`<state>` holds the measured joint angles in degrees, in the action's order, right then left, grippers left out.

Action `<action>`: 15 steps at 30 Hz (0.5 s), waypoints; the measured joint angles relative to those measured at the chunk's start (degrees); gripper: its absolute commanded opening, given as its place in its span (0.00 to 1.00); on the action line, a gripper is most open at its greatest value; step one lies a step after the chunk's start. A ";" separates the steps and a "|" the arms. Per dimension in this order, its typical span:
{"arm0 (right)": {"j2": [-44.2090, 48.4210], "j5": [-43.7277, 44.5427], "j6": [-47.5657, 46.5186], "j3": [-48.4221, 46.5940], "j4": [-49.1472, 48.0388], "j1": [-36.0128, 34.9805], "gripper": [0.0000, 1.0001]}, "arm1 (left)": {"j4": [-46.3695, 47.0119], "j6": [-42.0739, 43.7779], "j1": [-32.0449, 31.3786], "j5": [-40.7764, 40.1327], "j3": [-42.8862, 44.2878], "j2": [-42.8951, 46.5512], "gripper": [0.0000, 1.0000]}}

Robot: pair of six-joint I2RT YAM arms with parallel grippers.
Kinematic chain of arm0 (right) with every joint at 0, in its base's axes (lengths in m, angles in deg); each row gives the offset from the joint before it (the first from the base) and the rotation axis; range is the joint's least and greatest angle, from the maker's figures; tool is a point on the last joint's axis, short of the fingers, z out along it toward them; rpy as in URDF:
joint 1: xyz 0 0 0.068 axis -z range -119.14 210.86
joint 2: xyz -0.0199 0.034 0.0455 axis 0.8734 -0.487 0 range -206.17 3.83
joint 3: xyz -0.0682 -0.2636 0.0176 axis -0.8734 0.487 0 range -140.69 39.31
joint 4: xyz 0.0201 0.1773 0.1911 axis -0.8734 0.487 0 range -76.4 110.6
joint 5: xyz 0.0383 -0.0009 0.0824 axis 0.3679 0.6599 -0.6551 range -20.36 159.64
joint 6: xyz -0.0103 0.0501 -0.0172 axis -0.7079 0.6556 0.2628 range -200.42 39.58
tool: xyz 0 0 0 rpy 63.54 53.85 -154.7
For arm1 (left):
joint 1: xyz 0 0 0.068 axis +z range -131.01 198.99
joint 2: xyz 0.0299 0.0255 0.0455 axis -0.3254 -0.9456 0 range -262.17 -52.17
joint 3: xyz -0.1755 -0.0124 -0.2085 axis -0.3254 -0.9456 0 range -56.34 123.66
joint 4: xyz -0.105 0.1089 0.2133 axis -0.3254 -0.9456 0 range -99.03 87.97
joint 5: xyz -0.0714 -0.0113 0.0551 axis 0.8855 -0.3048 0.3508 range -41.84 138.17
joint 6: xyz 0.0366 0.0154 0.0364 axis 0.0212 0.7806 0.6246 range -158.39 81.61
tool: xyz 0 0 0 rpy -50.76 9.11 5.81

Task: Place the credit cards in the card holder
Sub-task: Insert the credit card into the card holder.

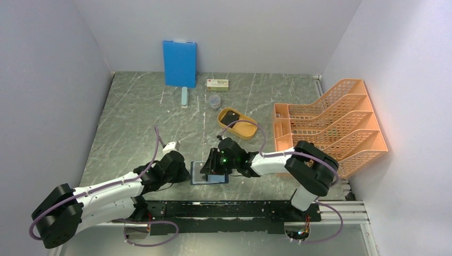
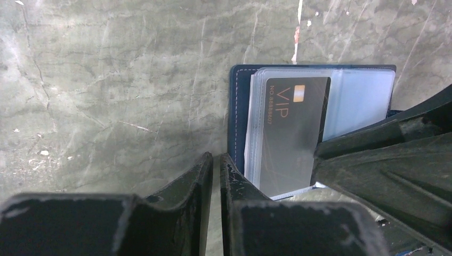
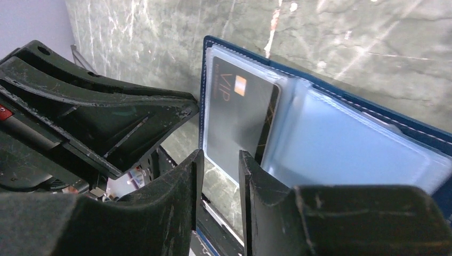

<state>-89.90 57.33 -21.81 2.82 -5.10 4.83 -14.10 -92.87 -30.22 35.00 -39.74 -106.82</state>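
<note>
Step in hand, as I judge it: seating the VIP card [image 2: 293, 133] in a clear sleeve of the open card holder [image 2: 237, 117].

- Holder lies flat just ahead of both grippers, between them.
- Left gripper [image 2: 217, 165]: jaws all but closed, nothing between them, tip at the holder's edge. Probably pinning it.
- Right gripper [image 3: 217, 160]: narrow gap straddling the card's near edge. I cannot tell if it pinches.

Next: I nudge the card fully home while the holder is kept from sliding.
</note>
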 measured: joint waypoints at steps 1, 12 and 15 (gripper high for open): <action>-0.48 -0.17 -0.02 -0.44 0.02 -0.26 0.34 | 0.13 0.00 0.00 0.07 0.00 -0.11 0.16; 1.51 3.72 -0.85 -1.49 4.17 -1.38 0.35 | -1.64 0.04 0.00 0.22 -0.07 1.95 0.17; 3.69 5.57 -1.22 -1.49 5.70 -1.36 0.35 | -2.03 0.04 0.00 -0.07 -0.09 2.99 0.16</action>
<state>-86.21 62.90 -23.03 1.33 0.60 3.47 -16.13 -92.82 -30.22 34.93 -39.83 -103.83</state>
